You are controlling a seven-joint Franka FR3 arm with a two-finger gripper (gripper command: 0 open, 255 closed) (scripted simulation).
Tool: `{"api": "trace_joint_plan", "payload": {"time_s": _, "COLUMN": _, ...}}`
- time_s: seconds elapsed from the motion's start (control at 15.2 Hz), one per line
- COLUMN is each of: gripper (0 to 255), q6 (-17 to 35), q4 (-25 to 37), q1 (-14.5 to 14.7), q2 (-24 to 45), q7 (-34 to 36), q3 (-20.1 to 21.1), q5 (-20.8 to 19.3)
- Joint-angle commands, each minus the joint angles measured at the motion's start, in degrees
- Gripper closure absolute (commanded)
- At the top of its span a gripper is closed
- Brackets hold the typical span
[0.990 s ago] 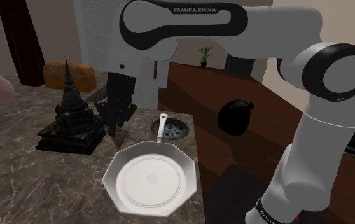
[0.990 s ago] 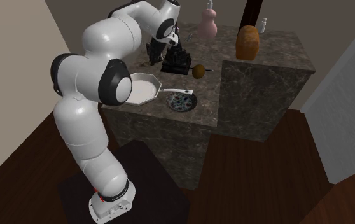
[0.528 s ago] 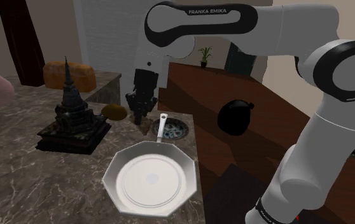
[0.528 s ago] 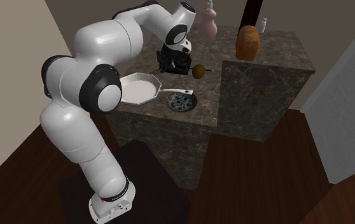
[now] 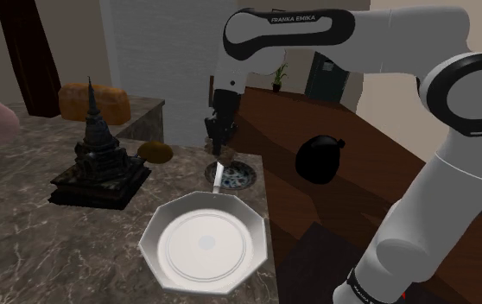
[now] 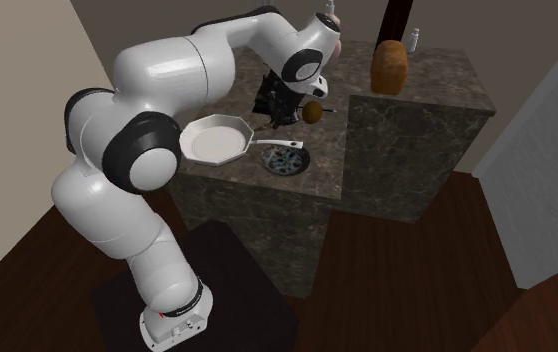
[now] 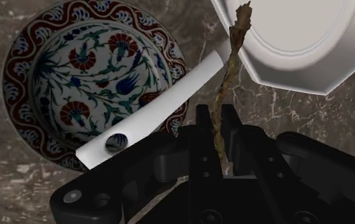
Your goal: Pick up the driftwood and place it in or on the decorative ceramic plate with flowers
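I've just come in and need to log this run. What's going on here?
The white robot arm has a thin piece of driftwood clamped in its black tool, above the stone counter. Just below sits the flowered plate, with the handle of a white pan lying across it. The driftwood is not on the plate yet.

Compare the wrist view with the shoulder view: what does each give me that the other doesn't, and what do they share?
Wrist view: the thin brown driftwood clasped in the end effector, and the red and blue flower pattern of the plate up close. Shoulder view: the dark tiered statue, a brown round object beside it and an orange-brown loaf behind. Shared: the flowered plate and the white octagonal pan, whose handle crosses over the plate.
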Motion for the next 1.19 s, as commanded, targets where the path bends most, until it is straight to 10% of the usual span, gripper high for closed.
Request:
{"api": "trace_joint_plan", "payload": {"time_s": 0.0, "gripper": 255, "q6": -1.1, "q4": -1.3, "q1": -1.4, "q2": -1.3, "q7": -2.9, "q3": -1.6, "q5": -0.4}}
{"api": "trace_joint_plan", "payload": {"time_s": 1.12, "gripper": 255, "q6": 7.4, "q4": -10.5, "q1": -2.8, "q2": -0.4, "q7": -9.1, "q3": -3.2, "q5": -1.0}}
